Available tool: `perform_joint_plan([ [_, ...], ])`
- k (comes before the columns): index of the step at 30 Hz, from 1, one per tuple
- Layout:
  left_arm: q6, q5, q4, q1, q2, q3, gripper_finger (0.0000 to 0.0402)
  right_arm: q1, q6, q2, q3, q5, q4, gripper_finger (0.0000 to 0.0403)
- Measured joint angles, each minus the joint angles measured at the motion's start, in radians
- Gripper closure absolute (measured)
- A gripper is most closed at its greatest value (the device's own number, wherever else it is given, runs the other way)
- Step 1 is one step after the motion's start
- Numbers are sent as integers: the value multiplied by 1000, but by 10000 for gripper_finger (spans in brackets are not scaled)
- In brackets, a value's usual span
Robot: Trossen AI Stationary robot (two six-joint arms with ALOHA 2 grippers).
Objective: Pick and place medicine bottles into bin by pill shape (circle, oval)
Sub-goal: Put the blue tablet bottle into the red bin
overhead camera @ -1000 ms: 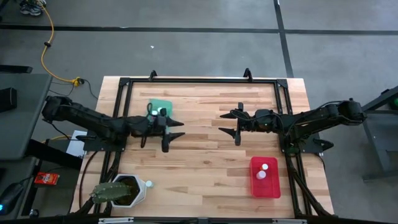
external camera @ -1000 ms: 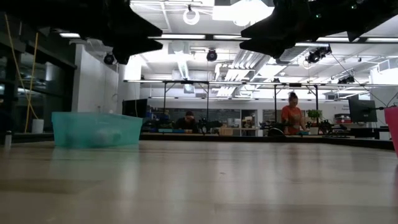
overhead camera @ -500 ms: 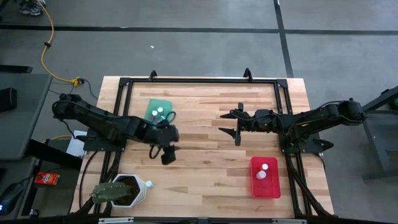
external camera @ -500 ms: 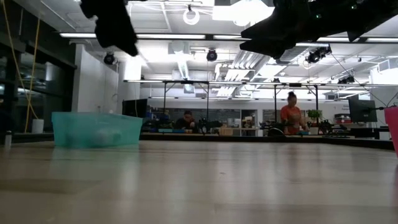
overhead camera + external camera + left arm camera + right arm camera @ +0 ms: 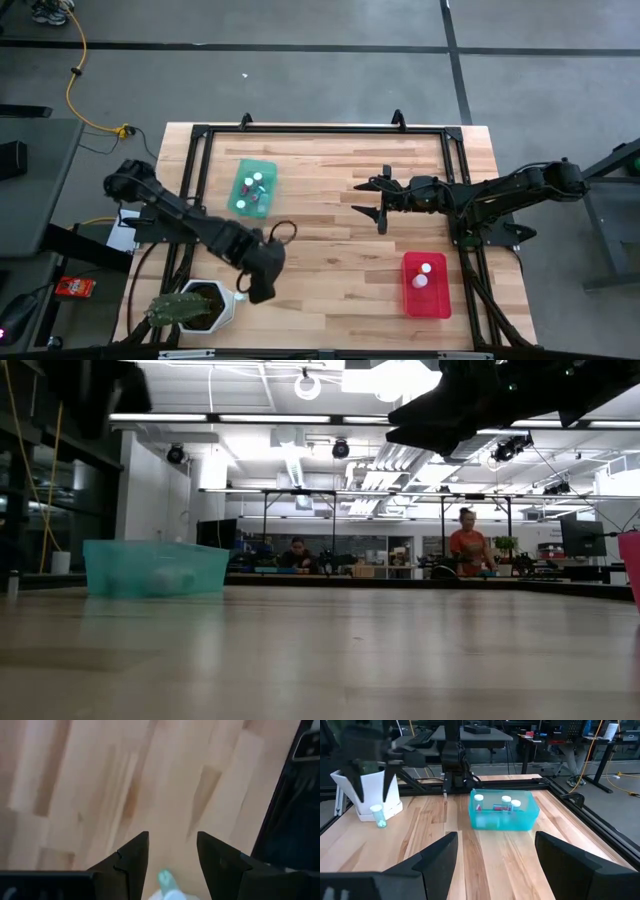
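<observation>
One small white-capped medicine bottle [image 5: 240, 296] stands on the table next to the white cactus pot [image 5: 195, 305], near the near left corner. It also shows in the right wrist view [image 5: 379, 816]. My left gripper [image 5: 256, 288] hovers open just above it and touches nothing. In the left wrist view the bottle [image 5: 167, 884] shows between the two fingers. The teal bin [image 5: 240, 200] holds several bottles [image 5: 506, 800]. The red bin [image 5: 440, 300] holds two bottles [image 5: 424, 274]. My right gripper [image 5: 381, 205] waits open above the table's middle right.
The black frame rail [image 5: 195, 160] runs along the table's left, far and right sides. The cactus pot stands right beside the lone bottle, at the near edge. Bare wood [image 5: 340, 260] lies between the two bins. People sit at benches in the room beyond [image 5: 470, 545].
My left gripper has swung from beside the teal bin toward the table's near edge, turning as it went, and now hangs over the lone bottle by the cactus pot. With the gripper gone, the teal bin and its bottles show in full.
</observation>
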Motion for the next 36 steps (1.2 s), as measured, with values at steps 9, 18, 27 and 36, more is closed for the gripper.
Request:
perform_joint_plan([
  [9, -49, -21, -30, -137, 89, 0, 218, 0, 3, 0, 0, 0, -4, 143],
  [18, -50, 18, -33, -211, 146, 0, 178, 0, 3, 0, 0, 0, -4, 143],
  [27, -93, 41, -69, -229, 160, -15, 171, 0, 4, 0, 0, 1, -7, 143],
  [36, -96, 64, -87, -237, 190, -30, 171, 0, 3, 0, 0, 17, -10, 143],
])
